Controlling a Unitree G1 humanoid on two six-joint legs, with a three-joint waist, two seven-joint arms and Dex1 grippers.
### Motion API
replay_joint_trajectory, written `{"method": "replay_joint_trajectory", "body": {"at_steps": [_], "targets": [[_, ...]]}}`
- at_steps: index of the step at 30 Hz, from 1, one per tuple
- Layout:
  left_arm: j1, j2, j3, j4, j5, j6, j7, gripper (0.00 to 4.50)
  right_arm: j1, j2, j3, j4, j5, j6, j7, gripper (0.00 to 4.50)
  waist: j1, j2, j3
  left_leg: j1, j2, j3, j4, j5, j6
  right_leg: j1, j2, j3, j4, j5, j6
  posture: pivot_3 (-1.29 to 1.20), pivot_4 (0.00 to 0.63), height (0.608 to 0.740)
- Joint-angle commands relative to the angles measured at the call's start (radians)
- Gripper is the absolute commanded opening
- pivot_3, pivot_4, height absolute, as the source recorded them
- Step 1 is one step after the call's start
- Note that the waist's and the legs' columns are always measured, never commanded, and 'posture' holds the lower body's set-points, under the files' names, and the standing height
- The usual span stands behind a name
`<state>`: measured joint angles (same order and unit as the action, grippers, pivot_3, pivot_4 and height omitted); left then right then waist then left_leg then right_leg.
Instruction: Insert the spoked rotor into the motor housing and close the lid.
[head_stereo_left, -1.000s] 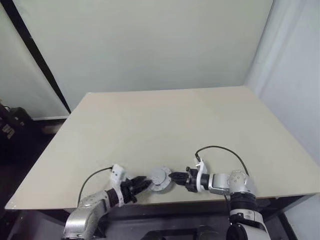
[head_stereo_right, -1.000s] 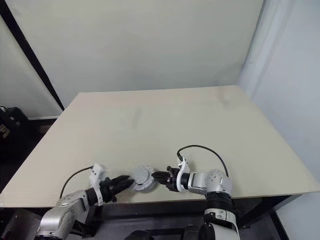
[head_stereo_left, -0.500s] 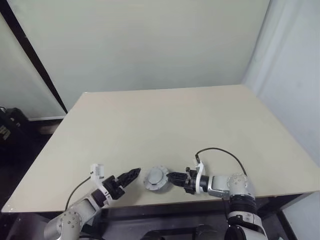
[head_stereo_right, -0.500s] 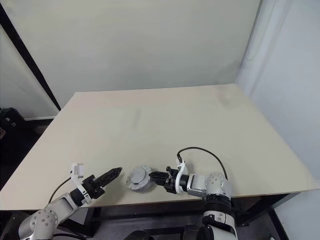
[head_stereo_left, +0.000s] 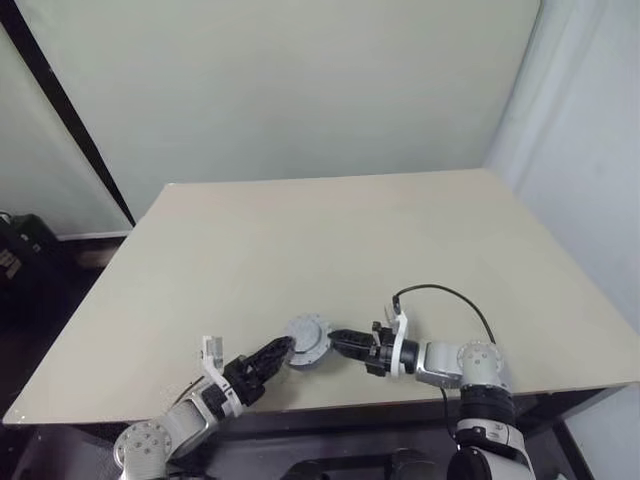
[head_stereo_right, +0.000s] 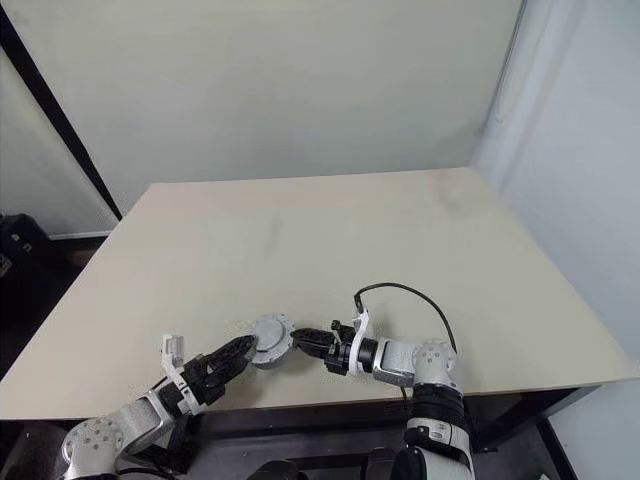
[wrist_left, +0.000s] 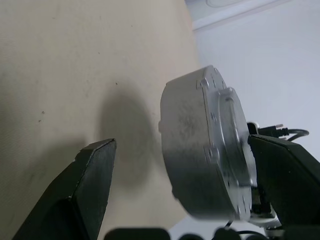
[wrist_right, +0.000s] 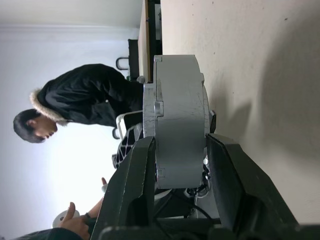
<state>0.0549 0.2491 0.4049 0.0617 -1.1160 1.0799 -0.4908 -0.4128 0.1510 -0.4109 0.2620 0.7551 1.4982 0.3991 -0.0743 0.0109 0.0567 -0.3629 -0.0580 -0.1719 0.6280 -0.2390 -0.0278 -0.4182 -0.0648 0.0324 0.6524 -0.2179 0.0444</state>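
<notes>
A grey round motor housing hangs level just above the table's near side, its flat lid face turned up. My right gripper reaches in from the right and is shut on its rim, with a finger pressed on each flat side. From the left comes my left gripper, open. Its fingers straddle the housing, and a gap shows on the underside. The spoked rotor is hidden.
The beige table stretches far back to a pale wall, and its front edge runs just below both grippers. A person in a black hooded jacket is off to the side of the table. A black cable loops over my right wrist.
My left gripper opened, drew away to the left, then came back rolled over with its fingers around the housing. The right gripper has lifted the housing a little.
</notes>
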Motion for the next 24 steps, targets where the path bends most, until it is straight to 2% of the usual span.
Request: {"method": "replay_joint_trajectory", "body": {"at_steps": [1,9,14,15,17,18,19,21,22,24], "targets": [[-0.042,-0.012,-0.012,0.013,-0.02,0.006,-0.024,4.5,-0.003,0.033,0.016,-0.05,0.06,0.004,0.025,1.26,0.0,0.0,0.0,0.0,0.0,0.0,0.0,0.0,0.0,0.0,0.0,0.0,0.0,0.0,0.0,0.0,0.0,0.74],[-0.061,-0.043,-0.019,0.037,-0.049,0.05,-0.053,4.5,0.008,0.025,0.023,-0.063,0.061,0.013,0.025,1.26,0.0,0.0,0.0,0.0,0.0,0.0,0.0,0.0,0.0,0.0,0.0,0.0,-0.001,0.0,0.0,0.0,0.0,0.74],[-0.04,-0.045,-0.027,0.031,-0.053,0.074,-0.068,3.0,0.022,0.011,0.05,-0.085,0.049,-0.005,0.031,1.26,0.0,-0.001,0.0,0.0,0.0,0.0,0.0,0.0,0.0,0.0,0.0,0.001,-0.001,0.0,0.0,0.0,0.0,0.74],[-0.036,-0.046,-0.027,0.03,-0.055,0.075,-0.067,2.58,0.026,0.008,0.058,-0.091,0.047,-0.01,0.034,1.26,0.0,-0.001,0.0,0.0,0.0,0.0,0.0,0.0,0.0,0.0,0.0,0.001,-0.001,0.0,0.0,0.0,0.0,0.74],[-0.033,-0.048,-0.026,0.029,-0.057,0.075,-0.066,2.2,0.031,0.001,0.07,-0.097,0.046,-0.014,0.043,1.26,0.0,-0.001,0.0,-0.001,0.0,0.0,0.0,0.0,0.0,0.0,0.0,0.0,-0.001,0.0,0.0,0.0,0.0,0.74],[-0.033,-0.051,-0.024,0.03,-0.06,0.073,-0.065,2.17,0.037,-0.008,0.091,-0.108,0.046,-0.021,0.059,1.26,0.0,-0.001,0.0,-0.001,0.0,0.0,0.0,0.0,0.0,0.0,0.0,0.0,-0.001,0.0,0.0,0.0,0.0,0.74],[-0.032,-0.055,-0.021,0.03,-0.061,0.069,-0.064,2.17,0.042,-0.014,0.106,-0.12,0.05,-0.024,0.073,2.01,0.0,-0.001,0.0,-0.001,0.0,0.0,0.0,0.0,0.0,0.0,0.0,0.001,-0.001,0.0,0.0,0.0,0.0,0.74],[-0.032,-0.061,-0.018,0.029,-0.06,0.06,-0.064,2.0,0.05,-0.02,0.131,-0.137,0.051,-0.041,0.081,2.59,0.0,-0.001,0.0,-0.001,0.0,0.0,0.0,0.0,-0.001,0.0,0.0,0.001,-0.001,0.0,0.0,0.0,0.0,0.74],[-0.032,-0.064,-0.016,0.029,-0.06,0.055,-0.064,1.98,0.053,-0.018,0.134,-0.141,0.046,-0.054,0.071,3.07,0.0,-0.001,0.0,-0.001,0.0,0.0,0.0,0.0,-0.001,0.0,0.0,0.001,-0.002,0.0,0.0,0.0,0.0,0.74],[-0.034,-0.072,-0.011,0.026,-0.052,0.035,-0.058,1.98,0.057,-0.015,0.14,-0.143,0.033,-0.088,0.057,3.72,0.0,-0.001,0.0,-0.001,0.0,0.001,0.0,0.0,-0.001,0.0,0.0,0.001,-0.002,0.0,0.0,0.0,0.0,0.74]]}}
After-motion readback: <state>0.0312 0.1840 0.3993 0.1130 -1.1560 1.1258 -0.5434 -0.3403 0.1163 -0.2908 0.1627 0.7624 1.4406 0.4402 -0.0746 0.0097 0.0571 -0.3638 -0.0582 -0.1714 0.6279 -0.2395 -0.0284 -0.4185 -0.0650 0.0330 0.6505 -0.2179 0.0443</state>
